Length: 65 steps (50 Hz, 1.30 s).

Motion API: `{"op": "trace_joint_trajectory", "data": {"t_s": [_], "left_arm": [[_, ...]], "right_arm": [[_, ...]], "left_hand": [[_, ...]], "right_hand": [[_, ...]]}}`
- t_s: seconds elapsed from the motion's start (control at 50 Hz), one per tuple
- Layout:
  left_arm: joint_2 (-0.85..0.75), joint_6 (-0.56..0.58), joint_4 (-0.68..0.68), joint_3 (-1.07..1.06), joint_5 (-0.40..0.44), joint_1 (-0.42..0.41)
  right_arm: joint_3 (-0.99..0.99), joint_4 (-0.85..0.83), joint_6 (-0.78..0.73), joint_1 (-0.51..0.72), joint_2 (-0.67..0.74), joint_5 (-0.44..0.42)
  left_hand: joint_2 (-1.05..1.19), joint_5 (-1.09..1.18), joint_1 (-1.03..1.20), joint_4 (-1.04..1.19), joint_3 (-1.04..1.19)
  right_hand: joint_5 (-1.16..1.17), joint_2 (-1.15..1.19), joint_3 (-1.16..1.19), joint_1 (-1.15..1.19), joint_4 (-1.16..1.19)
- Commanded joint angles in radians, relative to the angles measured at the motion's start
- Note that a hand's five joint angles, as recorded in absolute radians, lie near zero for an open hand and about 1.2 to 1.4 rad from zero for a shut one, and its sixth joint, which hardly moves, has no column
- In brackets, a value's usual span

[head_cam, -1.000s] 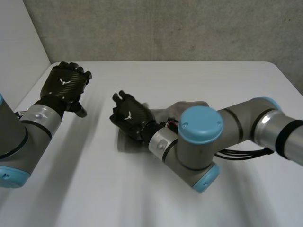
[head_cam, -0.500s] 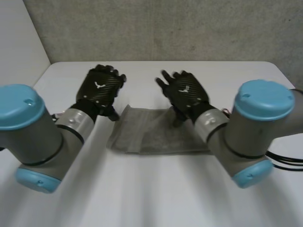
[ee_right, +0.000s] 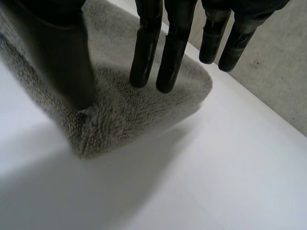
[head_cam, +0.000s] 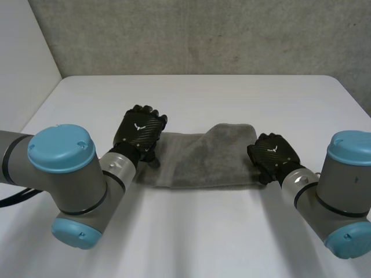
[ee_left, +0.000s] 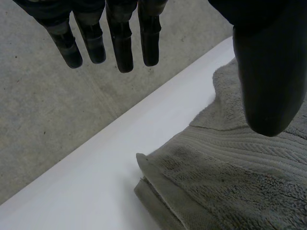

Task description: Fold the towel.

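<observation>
You had a white surface point(head_cam: 232, 92) before a grey concrete wall point(head_cam: 203, 35), with the grey towel point(head_cam: 203, 159) lying folded at its middle. Your left hand point(head_cam: 139, 132) was over the towel's left end, fingers point(ee_left: 122, 45) straight and apart from the thumb. Your right hand point(head_cam: 273, 153) rested at the right end, its straight fingers point(ee_right: 146, 52) and thumb on the cloth.

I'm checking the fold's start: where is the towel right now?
In the head view the towel lies in the middle of the table, the left hand at its left end and the right hand at its right end.
</observation>
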Motion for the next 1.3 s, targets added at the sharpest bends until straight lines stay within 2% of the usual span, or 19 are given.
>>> {"op": "trace_joint_trajectory", "data": {"t_s": [0.02, 0.24, 0.44, 0.52, 0.56, 0.58, 0.68, 0.72, 0.78, 0.82, 1.0, 1.12, 1.14, 1.16, 1.18, 1.2, 1.28, 1.3], "left_arm": [[0.013, 0.0, 0.0, -0.005, 0.001, -0.004], [0.014, -0.002, 0.0, -0.004, 0.001, 0.005], [0.016, 0.0, 0.0, -0.004, -0.001, 0.001], [0.017, -0.002, 0.0, -0.004, -0.002, -0.001], [0.016, -0.002, 0.0, -0.005, -0.002, -0.001], [0.016, -0.002, 0.0, -0.005, -0.002, -0.001], [0.016, 0.0, 0.001, -0.004, -0.002, 0.001], [0.016, -0.002, 0.001, -0.004, -0.002, 0.002], [0.016, 0.0, 0.0, -0.005, -0.002, 0.004], [0.016, -0.002, 0.001, -0.005, -0.002, 0.005], [0.02, -0.002, 0.003, -0.002, -0.005, 0.016], [0.025, -0.002, 0.003, 0.007, -0.036, 0.025], [0.025, -0.002, 0.001, 0.01, -0.036, 0.024], [0.025, -0.002, 0.001, 0.01, -0.036, 0.024], [0.026, -0.002, 0.001, 0.01, -0.036, 0.022], [0.026, -0.002, 0.001, 0.012, -0.036, 0.021], [0.026, 0.0, 0.003, 0.015, -0.038, 0.018], [0.026, 0.0, 0.003, 0.019, -0.038, 0.015]], "right_arm": [[0.005, -0.005, -0.002, -0.026, 0.017, -0.008], [0.083, -0.012, -0.001, -0.155, -0.227, -0.012], [0.059, -0.048, 0.002, -0.149, -0.302, -0.009], [0.034, -0.071, 0.027, -0.091, -0.299, -0.009], [0.002, -0.1, 0.059, -0.004, -0.287, -0.009], [0.002, -0.1, 0.059, -0.003, -0.287, -0.009], [-0.044, -0.13, 0.059, 0.107, -0.21, -0.013], [-0.075, -0.138, 0.056, 0.19, -0.154, -0.044], [-0.081, -0.14, 0.052, 0.222, -0.126, -0.071], [-0.081, -0.14, 0.03, 0.265, -0.074, -0.119], [-0.056, -0.138, -0.011, 0.325, -0.015, -0.13], [-0.05, -0.124, -0.013, 0.336, 0.0, -0.128], [-0.049, -0.12, -0.011, 0.336, 0.0, -0.128], [-0.049, -0.12, -0.011, 0.336, 0.0, -0.128], [-0.046, -0.114, -0.01, 0.336, -0.009, -0.127], [-0.04, -0.106, -0.004, 0.331, -0.02, -0.131], [-0.024, -0.092, 0.013, 0.316, -0.086, -0.14], [-0.014, -0.086, 0.024, 0.308, -0.122, -0.145]], "left_hand": [[-0.057, -0.013, -0.079, -0.051, -0.042], [-0.06, -0.016, -0.082, -0.051, -0.042], [-0.069, -0.024, -0.091, -0.051, -0.042], [-0.069, -0.024, -0.091, -0.051, -0.042], [-0.069, -0.024, -0.091, -0.051, -0.042], [-0.069, -0.024, -0.091, -0.051, -0.042], [-0.069, -0.024, -0.091, -0.051, -0.042], [-0.069, -0.024, -0.091, -0.051, -0.042], [-0.069, -0.024, -0.091, -0.051, -0.042], [-0.069, -0.024, -0.091, -0.051, -0.042], [-0.071, -0.027, -0.094, -0.051, -0.042], [-0.071, -0.027, -0.094, -0.051, -0.042], [-0.071, -0.027, -0.094, -0.051, -0.042], [-0.071, -0.027, -0.094, -0.051, -0.042], [-0.071, -0.027, -0.094, -0.051, -0.042], [-0.071, -0.027, -0.094, -0.051, -0.042], [-0.074, -0.03, -0.097, -0.051, -0.042], [-0.077, -0.033, -0.099, -0.051, -0.042]], "right_hand": [[0.465, 0.461, -0.034, 0.46, -0.059], [0.465, 0.461, -0.034, 0.46, -0.059], [0.465, 0.461, -0.034, 0.46, -0.059], [0.465, 0.461, -0.034, 0.46, -0.059], [0.465, 0.461, -0.034, 0.46, -0.059], [0.465, 0.461, -0.034, 0.46, -0.059], [0.465, 0.461, -0.034, 0.46, -0.059], [0.465, 0.461, -0.034, 0.46, -0.059], [0.465, 0.461, -0.034, 0.46, -0.059], [0.465, 0.461, -0.034, 0.46, -0.059], [0.465, 0.461, -0.034, 0.46, -0.059], [0.465, 0.461, -0.034, 0.46, -0.059], [0.277, 0.273, -0.034, 0.272, -0.059], [0.275, 0.271, -0.034, 0.27, -0.059], [-0.222, -0.226, -0.034, -0.227, -0.059], [-0.378, -0.382, -0.034, -0.383, -0.059], [-0.497, -0.501, -0.034, -0.502, -0.059], [-0.736, -0.739, -0.034, -0.741, -0.059]]}}
